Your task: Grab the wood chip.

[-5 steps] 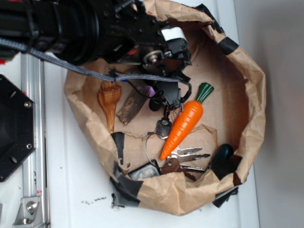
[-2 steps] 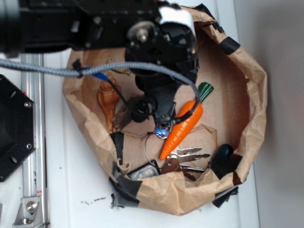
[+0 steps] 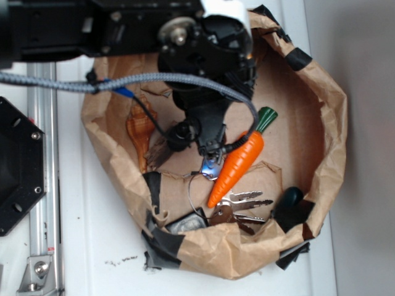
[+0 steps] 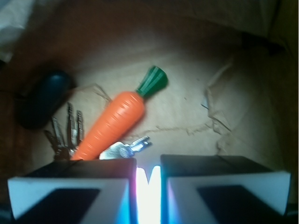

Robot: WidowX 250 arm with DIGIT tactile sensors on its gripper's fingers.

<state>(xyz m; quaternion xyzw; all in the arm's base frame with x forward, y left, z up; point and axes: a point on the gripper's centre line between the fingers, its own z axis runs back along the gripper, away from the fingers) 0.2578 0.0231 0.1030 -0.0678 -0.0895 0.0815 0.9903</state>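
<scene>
Since the crumpled paper bag (image 3: 327, 123) is walling things in on every side, the only really open floor is sitting on the right half, past the carrot (image 3: 237, 161). The left and bottom are getting crowded: the orange-brown seashell (image 3: 141, 126) is hugging the left wall, the bunch of keys (image 3: 244, 203) is lying at the carrot's tip, and a dark rounded object (image 3: 290, 197) is tucked against the lower right wall.

The arm is blocking the whole top left of the bag in the exterior view, so most of the wood chip (image 3: 157, 154) is hiding under it. Only a dark ragged end is poking out, just beside the seashell. The wrist view isn't catching it at all; it's showing the carrot (image 4: 117, 122), the keys (image 4: 65, 135) and that dark object (image 4: 44, 95), all a bit blurry, with a bright glare washing out the bottom.

The gripper (image 3: 210, 157) is hanging between the chip and the carrot, over a single silver key (image 3: 213, 168), so the chip is lying off to its seashell side, near it but not between the fingers. In the wrist view the gripper (image 4: 148, 172) is looking pinched nearly together, just a thin glowing slit, with nothing showing in it.
</scene>
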